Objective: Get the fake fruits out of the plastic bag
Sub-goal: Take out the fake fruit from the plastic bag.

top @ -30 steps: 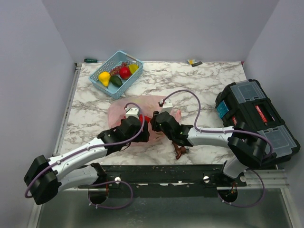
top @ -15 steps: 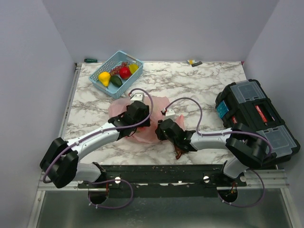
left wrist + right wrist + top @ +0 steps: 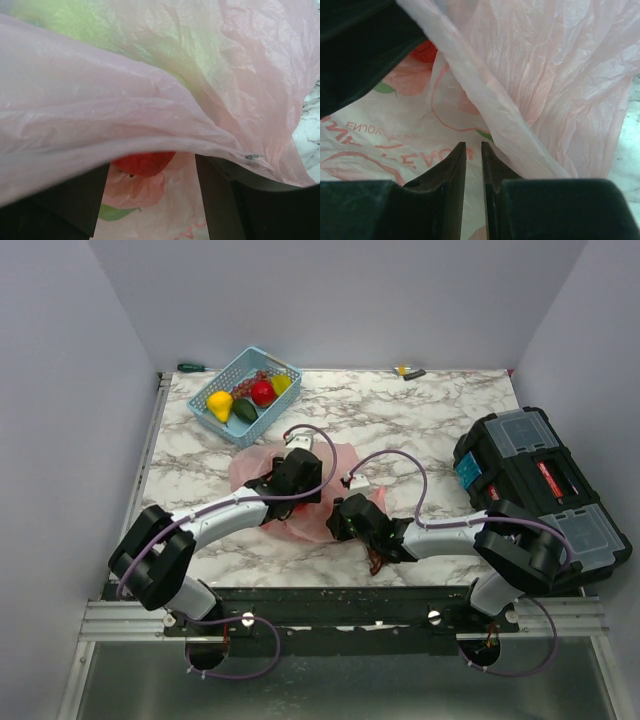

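I have the pink bag [image 3: 248, 478] lying crumpled on the marble table [image 3: 420, 410], in the middle of its near half, with both arms reaching into it from my side. From above, the left arm comes across the bag from the left and its head sits over the bag's far middle. The right arm comes in from the right, with its head at the bag's near right edge.

On the left wrist camera the left gripper [image 3: 151, 164] has its fingers [image 3: 67, 202] spread wide apart, and a sheet of the bag's film is draped across the view just above them. Between the two fingers, under that sheet, I can see a red fruit [image 3: 142, 161] lying on the printed lower layer of the bag. I cannot tell whether either finger touches it. A green shape [image 3: 80, 20] glows through the film at the top left, too blurred for me to name.

On the right wrist camera the right gripper [image 3: 472, 146] has its fingers [image 3: 445, 187] drawn almost together. Only a thin slit is left between them, and I see the bag's pale film in it. A fold of the bag runs down past the finger on the right of that view.

Toward the far left corner of the table, a light blue basket [image 3: 222, 376] holds a yellow pear [image 3: 218, 403] and other fruits, apart from the bag. A black toolbox [image 3: 530, 480] sits at the right edge.
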